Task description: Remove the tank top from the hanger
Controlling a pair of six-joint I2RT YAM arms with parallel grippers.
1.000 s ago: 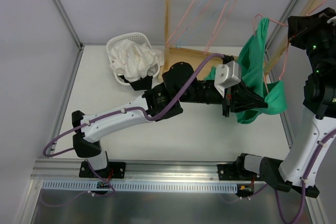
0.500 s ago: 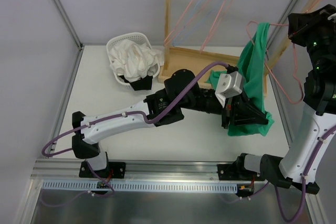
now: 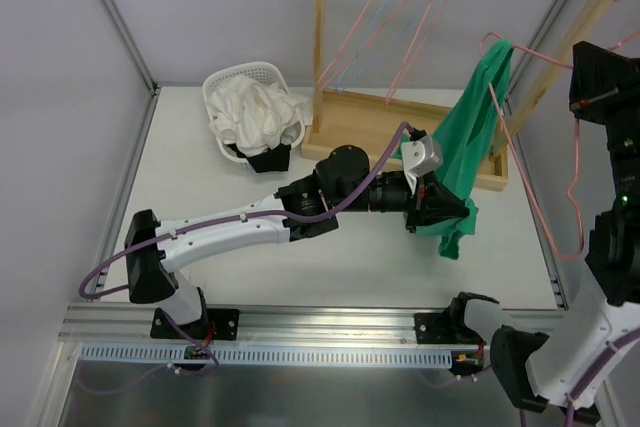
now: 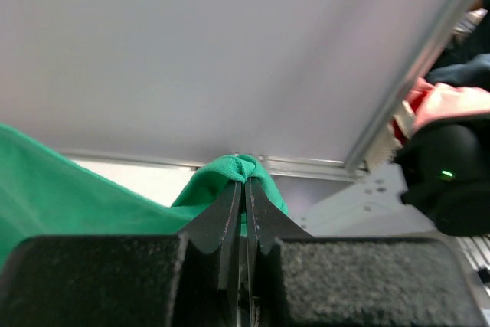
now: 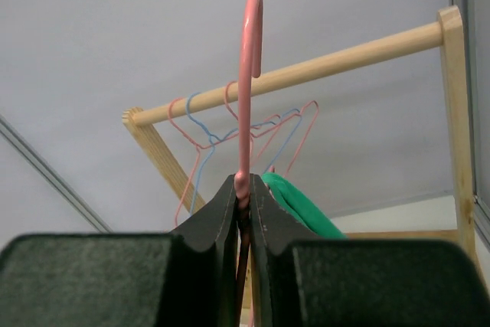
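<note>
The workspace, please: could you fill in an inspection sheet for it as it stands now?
Surface: white table, with the wooden rack standing on it.
Job's things: green tank top stretched from the pink hanger down to the left gripper.
Clutter: white basket holding white cloths; spare hangers on the rack.
Grippers: left gripper shut on the tank top; right gripper shut on the hanger.
Cables: purple cable along the left arm.
Surroundings: grey walls; metal rail at the near edge.
</note>
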